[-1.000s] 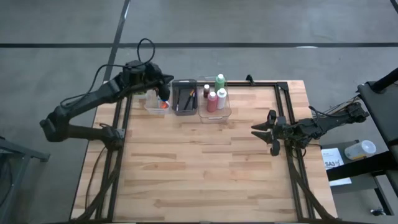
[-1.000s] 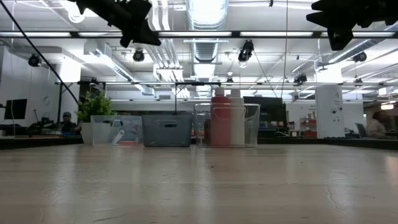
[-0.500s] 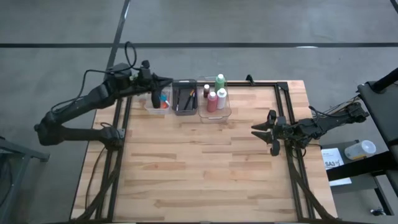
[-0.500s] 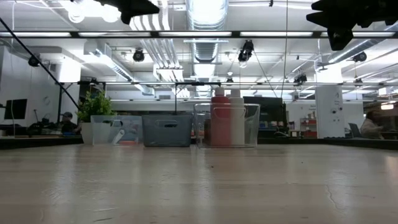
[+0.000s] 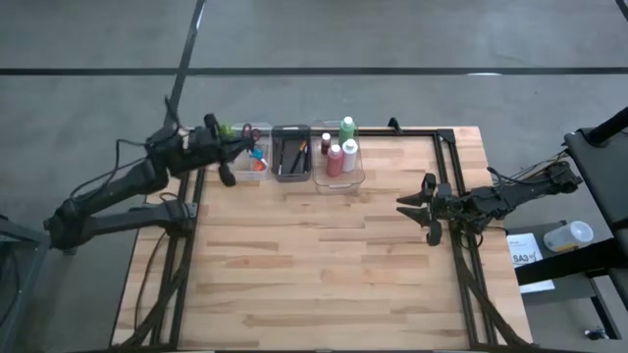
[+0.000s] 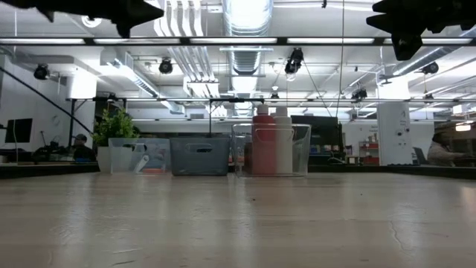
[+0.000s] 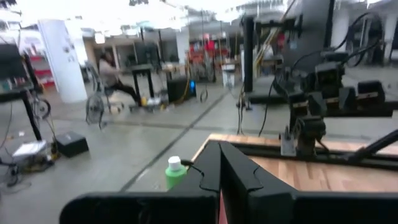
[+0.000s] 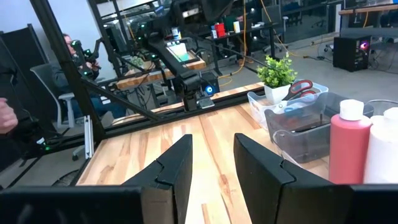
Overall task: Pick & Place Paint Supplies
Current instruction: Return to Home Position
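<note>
Three bins stand in a row at the table's far edge. The left clear bin (image 5: 252,160) holds red-handled scissors (image 8: 300,87) and small orange and blue tools. Brushes lie in the dark bin (image 5: 290,154). The right clear bin (image 5: 339,162) holds the red bottle (image 5: 335,160), the white bottle (image 5: 350,155) and a small dark red one, and the green bottle (image 5: 347,127) stands at its far side. My left gripper (image 5: 249,146) is shut and holds nothing, high above the left bin's far left corner. My right gripper (image 5: 402,204) hovers open near the table's right edge, with nothing between its fingers.
A small green potted plant (image 8: 277,73) stands by the left bin's left side. The black frame rails (image 5: 446,157) run along the table's far and right edges. The bare wooden top (image 5: 314,265) stretches from the bins to the near edge. A person sits in the room beyond.
My left gripper has drawn back from above the left and dark bins toward the table's left edge, staying high and levelling out. Nothing hangs from it. The bins and their contents have stayed where they were.
</note>
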`<state>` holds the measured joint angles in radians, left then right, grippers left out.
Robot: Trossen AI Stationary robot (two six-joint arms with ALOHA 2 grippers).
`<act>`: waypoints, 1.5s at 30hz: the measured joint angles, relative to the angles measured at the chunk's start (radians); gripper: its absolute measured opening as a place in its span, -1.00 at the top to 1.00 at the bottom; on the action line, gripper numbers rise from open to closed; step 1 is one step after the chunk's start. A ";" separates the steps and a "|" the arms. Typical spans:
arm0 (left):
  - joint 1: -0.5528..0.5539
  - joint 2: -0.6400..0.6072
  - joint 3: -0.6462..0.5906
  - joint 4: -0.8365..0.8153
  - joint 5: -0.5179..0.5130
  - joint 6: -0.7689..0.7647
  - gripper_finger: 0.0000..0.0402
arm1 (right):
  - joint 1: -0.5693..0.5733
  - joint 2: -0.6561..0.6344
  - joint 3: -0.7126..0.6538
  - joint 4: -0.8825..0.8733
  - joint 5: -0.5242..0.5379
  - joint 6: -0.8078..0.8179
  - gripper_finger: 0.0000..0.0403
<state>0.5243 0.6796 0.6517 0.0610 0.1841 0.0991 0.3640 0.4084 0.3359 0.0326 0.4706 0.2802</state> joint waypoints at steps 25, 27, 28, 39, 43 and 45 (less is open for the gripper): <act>0.001 -0.621 -0.450 0.155 -0.145 -0.154 1.00 | 0.000 0.000 0.000 0.000 0.000 0.000 0.43; 0.001 -0.668 -0.450 0.104 -0.151 -0.158 1.00 | 0.000 0.000 0.000 0.000 0.000 0.000 0.43; 0.001 -0.682 -0.450 0.086 -0.152 -0.158 1.00 | 0.000 0.000 0.000 0.000 0.000 0.000 0.43; 0.001 -0.680 -0.364 -0.143 -0.167 -0.110 1.00 | 0.000 0.000 0.000 0.000 0.000 0.000 0.43; 0.001 -0.680 -0.407 -0.104 -0.169 -0.064 1.00 | 0.000 0.000 0.000 0.000 0.000 0.000 0.43; 0.001 -0.680 -0.448 -0.047 -0.170 -0.060 1.00 | 0.000 0.000 0.000 0.000 0.000 0.000 0.43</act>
<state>0.5255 -0.0006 0.2033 0.0138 0.0143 0.0388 0.3641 0.4084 0.3359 0.0326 0.4706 0.2802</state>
